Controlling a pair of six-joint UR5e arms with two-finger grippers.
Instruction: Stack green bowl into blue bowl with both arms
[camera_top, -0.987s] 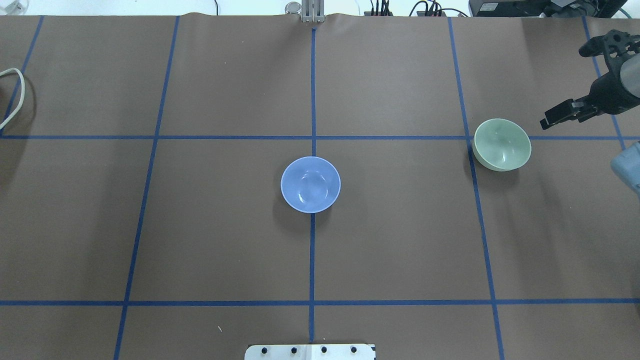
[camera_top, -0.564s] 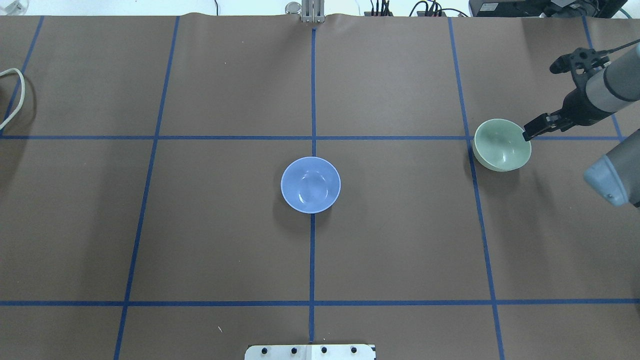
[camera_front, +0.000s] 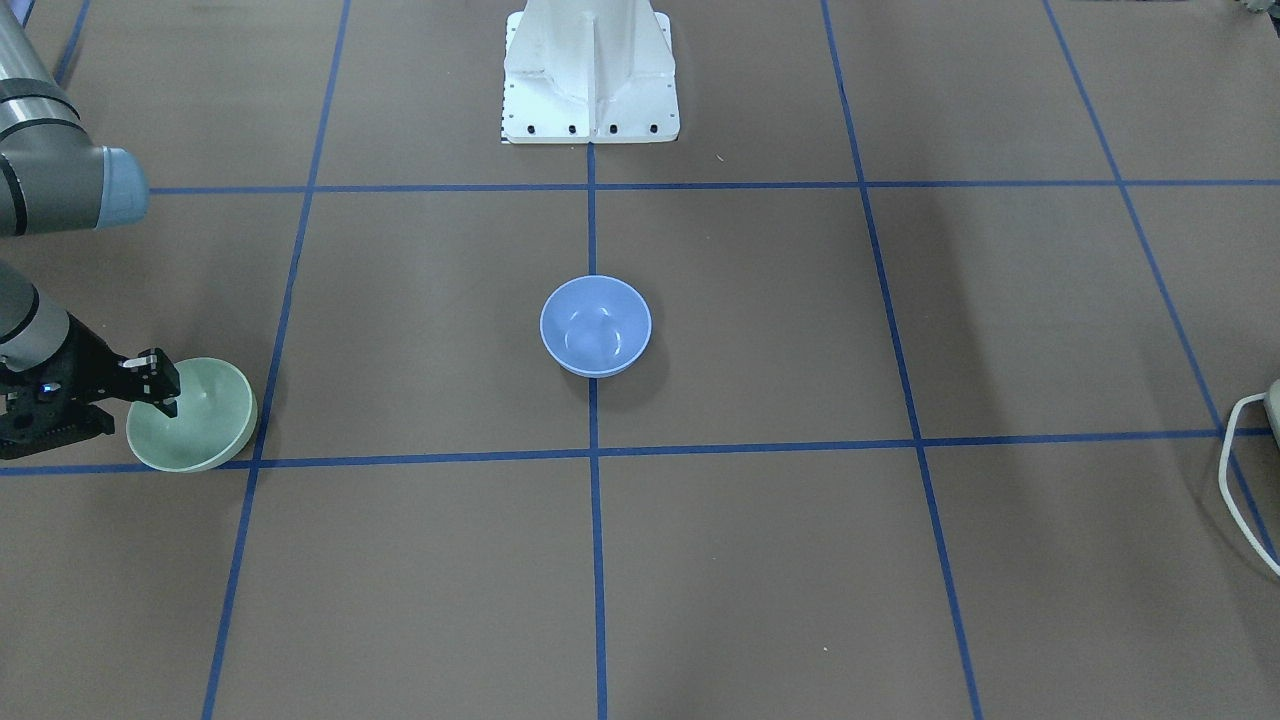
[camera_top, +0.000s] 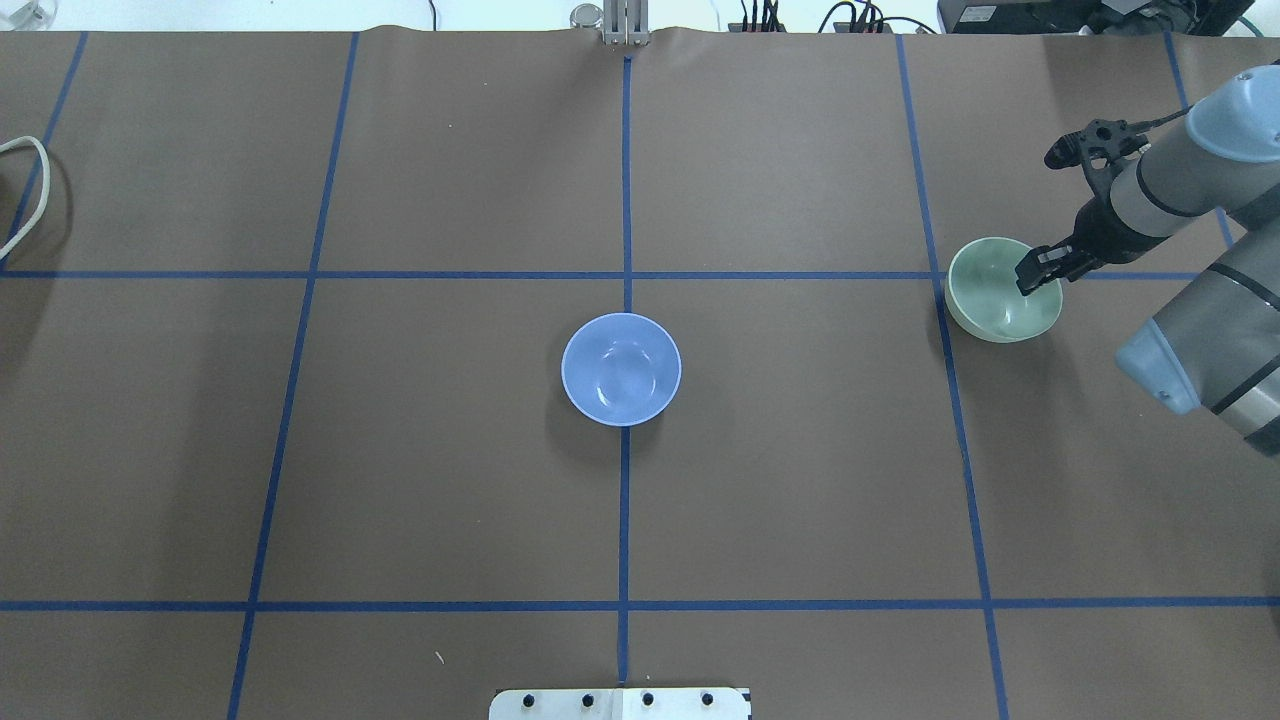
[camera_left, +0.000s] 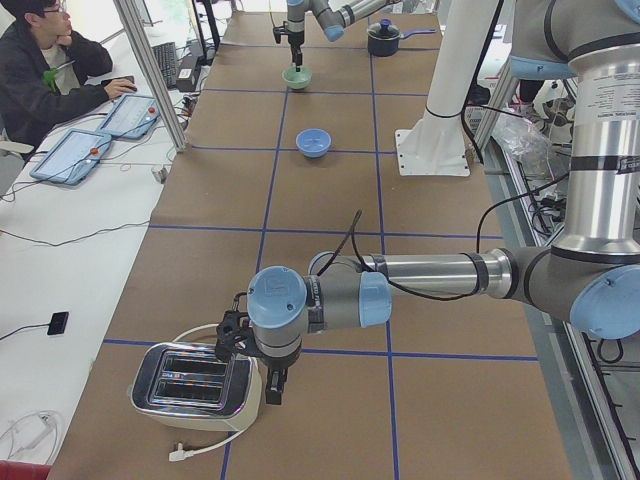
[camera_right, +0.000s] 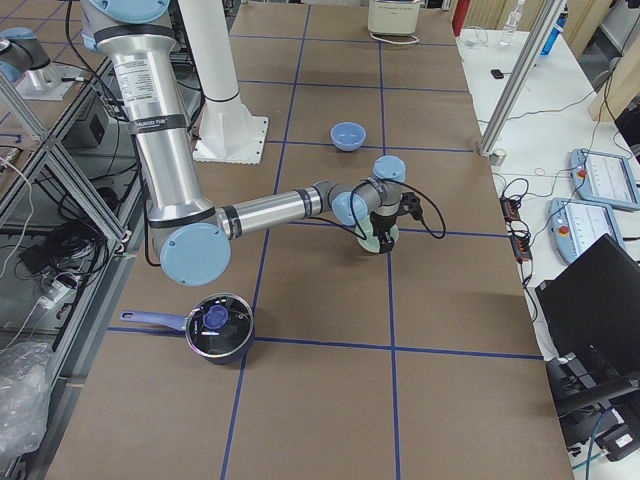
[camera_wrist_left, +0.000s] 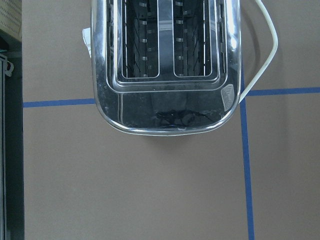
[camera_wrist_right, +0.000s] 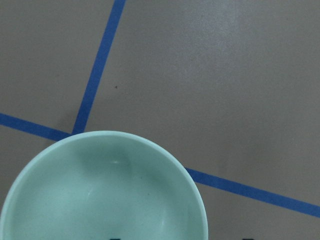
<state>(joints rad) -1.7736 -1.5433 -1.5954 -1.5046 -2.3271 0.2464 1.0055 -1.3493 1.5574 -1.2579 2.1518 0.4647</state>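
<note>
The green bowl (camera_top: 988, 296) sits upright on the table at the right, at the left in the front view (camera_front: 205, 420). The blue bowl (camera_top: 621, 369) stands apart at the table's middle (camera_front: 595, 326). My right gripper (camera_top: 1038, 272) is open at the green bowl's right rim. In the front view (camera_front: 150, 403) one finger reaches inside the bowl. The right wrist view shows the bowl (camera_wrist_right: 100, 195) close below, with two fingertips apart at the bottom edge. My left gripper (camera_left: 255, 370) hangs over a toaster far off to the left. I cannot tell whether it is open or shut.
A chrome toaster (camera_wrist_left: 160, 65) with a white cord (camera_top: 30, 190) sits at the table's left end. A dark pot with a lid (camera_right: 220, 328) stands at the right end. The white pedestal base (camera_front: 590, 70) is at the robot's edge.
My right gripper has moved left and down, from beside the green bowl to its right rim. Both bowls have stayed in place.
</note>
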